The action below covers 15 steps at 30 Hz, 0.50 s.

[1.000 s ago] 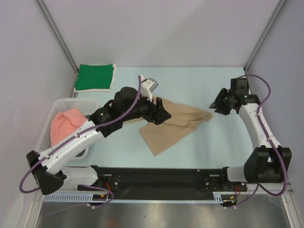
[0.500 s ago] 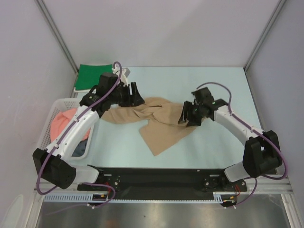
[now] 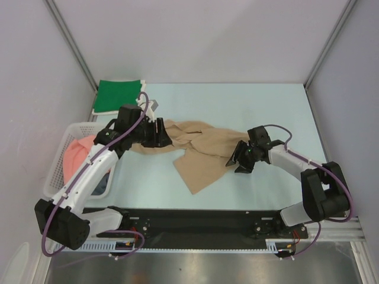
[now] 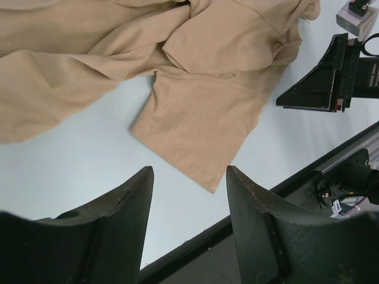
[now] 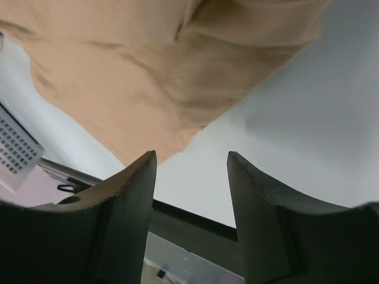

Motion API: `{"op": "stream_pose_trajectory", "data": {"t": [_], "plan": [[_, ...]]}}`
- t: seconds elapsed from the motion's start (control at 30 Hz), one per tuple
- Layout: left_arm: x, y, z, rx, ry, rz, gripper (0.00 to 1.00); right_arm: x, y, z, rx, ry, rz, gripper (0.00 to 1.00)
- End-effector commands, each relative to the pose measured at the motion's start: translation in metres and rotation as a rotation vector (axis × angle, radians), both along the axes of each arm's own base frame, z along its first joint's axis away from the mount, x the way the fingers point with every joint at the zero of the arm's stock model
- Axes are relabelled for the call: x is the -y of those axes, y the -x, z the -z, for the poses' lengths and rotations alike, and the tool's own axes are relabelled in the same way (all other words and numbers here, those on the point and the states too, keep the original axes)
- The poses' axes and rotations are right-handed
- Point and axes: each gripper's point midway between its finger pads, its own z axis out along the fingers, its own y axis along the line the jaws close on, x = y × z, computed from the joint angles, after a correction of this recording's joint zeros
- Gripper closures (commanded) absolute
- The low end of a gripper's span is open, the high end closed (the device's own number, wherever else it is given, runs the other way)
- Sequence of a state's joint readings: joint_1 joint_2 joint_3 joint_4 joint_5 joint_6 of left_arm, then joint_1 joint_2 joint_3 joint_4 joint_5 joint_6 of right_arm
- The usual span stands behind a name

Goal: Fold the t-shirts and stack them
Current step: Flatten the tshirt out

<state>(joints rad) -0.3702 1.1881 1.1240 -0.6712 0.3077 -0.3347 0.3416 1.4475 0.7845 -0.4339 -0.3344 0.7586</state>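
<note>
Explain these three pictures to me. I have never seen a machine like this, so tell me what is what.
This is a pair of robot arms bolted to the near edge of a pale blue table. The wide picture looks down from above and behind them. The other two come from a camera on each wrist, so the dark prongs at the bottom are that arm's own fingers. The left gripper and the right gripper are both open and hold nothing. Between them lies a crumpled tan t-shirt. A folded green t-shirt sits at the far left corner, and a pink t-shirt lies in a white basket.
</note>
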Motion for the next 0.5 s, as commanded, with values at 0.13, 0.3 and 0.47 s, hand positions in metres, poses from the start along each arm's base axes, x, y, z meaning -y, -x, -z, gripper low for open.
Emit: {"op": "stream_pose_trajectory", "data": {"t": [0.13,0.3,0.47], "plan": [[-0.023,0.01,-0.009,0.069,-0.07,-0.034,0.43,0.0,0.003,0.013,-0.029,-0.071,0.099,0.44],[-0.024,0.01,-0.013,0.082,-0.071,-0.04,0.43,-0.007,0.0,0.025,-0.048,-0.094,0.118,0.49],[-0.023,0.011,-0.019,0.097,-0.057,-0.04,0.43,-0.01,-0.016,0.03,-0.023,-0.109,0.155,0.55]]}}
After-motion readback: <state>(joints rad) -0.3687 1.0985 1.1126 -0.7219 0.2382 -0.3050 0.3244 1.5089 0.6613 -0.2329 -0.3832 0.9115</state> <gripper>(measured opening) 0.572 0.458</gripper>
